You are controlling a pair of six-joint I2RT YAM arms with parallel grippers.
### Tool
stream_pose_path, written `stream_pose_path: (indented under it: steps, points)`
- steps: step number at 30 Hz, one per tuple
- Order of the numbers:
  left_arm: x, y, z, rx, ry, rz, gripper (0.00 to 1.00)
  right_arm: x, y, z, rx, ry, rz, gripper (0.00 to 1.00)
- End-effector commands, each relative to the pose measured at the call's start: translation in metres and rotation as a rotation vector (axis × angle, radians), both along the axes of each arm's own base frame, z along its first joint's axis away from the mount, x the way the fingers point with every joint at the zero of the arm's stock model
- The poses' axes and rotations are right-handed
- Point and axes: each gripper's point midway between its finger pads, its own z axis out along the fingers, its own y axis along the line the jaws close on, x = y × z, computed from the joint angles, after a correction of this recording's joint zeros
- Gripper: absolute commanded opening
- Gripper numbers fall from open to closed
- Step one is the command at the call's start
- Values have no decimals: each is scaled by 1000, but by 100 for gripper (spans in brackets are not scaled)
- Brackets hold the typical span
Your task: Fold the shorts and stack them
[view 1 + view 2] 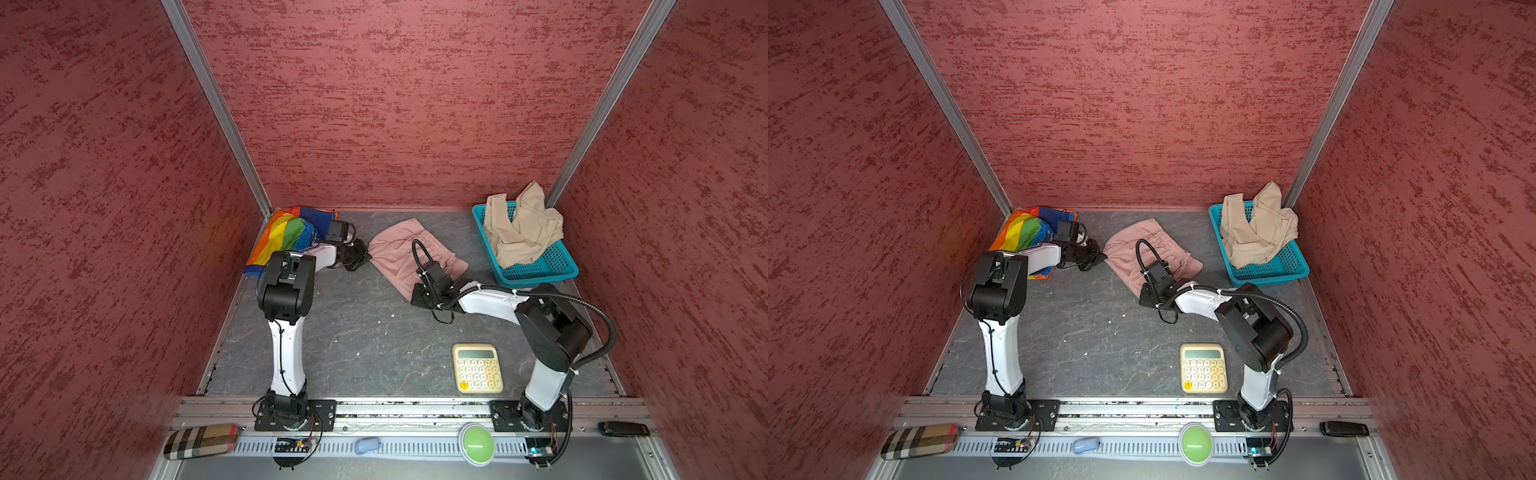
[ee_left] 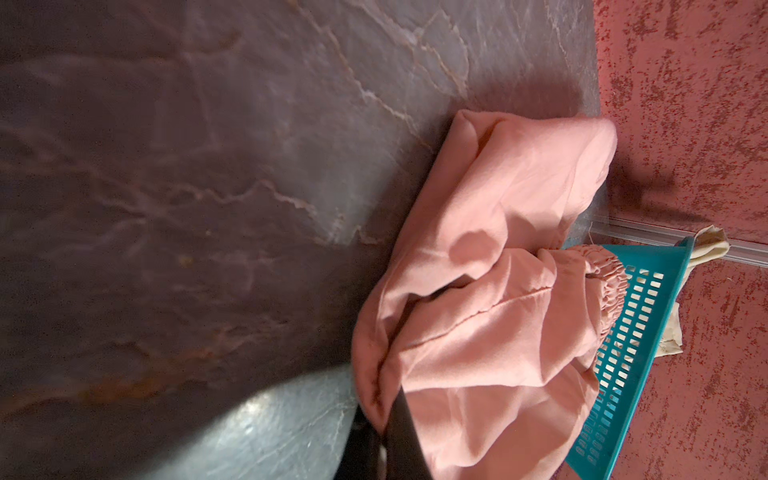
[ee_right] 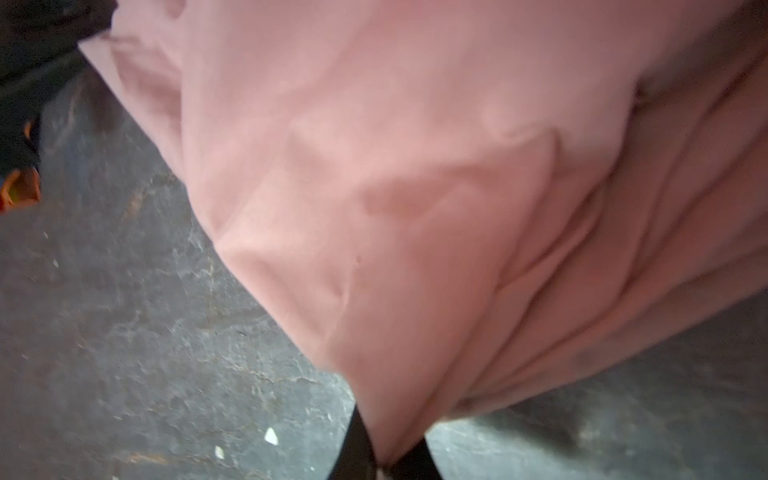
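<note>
The dusty pink shorts [image 1: 399, 253] [image 1: 1142, 245] lie crumpled at the back middle of the grey table. My left gripper [image 1: 362, 258] [image 1: 1099, 257] [image 2: 380, 434] is shut on their left edge. My right gripper [image 1: 411, 293] [image 1: 1140, 294] [image 3: 384, 453] is shut on their near corner, and pink cloth [image 3: 374, 166] fills its wrist view. The rainbow shorts [image 1: 286, 235] [image 1: 1021, 230] lie in the back left corner, partly behind the left arm. The beige shorts [image 1: 519, 228] [image 1: 1254, 232] are heaped in the teal basket [image 1: 548, 266] [image 1: 1279, 266] [image 2: 631, 332].
A cream calculator [image 1: 477, 368] [image 1: 1203, 368] lies near the front right, beside the right arm's base. On the front rail sit a plaid case [image 1: 199, 441], a green button [image 1: 476, 444] and a black object [image 1: 623, 428]. Red walls close three sides.
</note>
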Motion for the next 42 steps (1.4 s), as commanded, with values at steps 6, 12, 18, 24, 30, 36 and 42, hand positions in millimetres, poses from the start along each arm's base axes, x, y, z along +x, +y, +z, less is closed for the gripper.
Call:
stream_pose_path:
  steps: [6,12,18,24,30,36,42]
  points:
    - [18,18,16,9,-58,9,0,-11,-26,7,-47,-37,-17,0]
    - [29,31,16,27,-60,22,0,-31,-48,-13,-65,3,-7,0]
    - [29,44,7,40,-45,43,0,-48,-63,-30,-108,42,2,0]
    - [26,42,3,32,-43,45,0,-48,-69,-8,-134,18,20,34]
    - [23,40,2,16,-44,52,0,-31,-68,32,-167,-48,12,52]
    - [24,32,5,5,-51,49,0,-3,-29,49,-70,-81,42,66]
    - [22,29,5,1,-51,43,0,26,0,44,-69,-75,66,66]
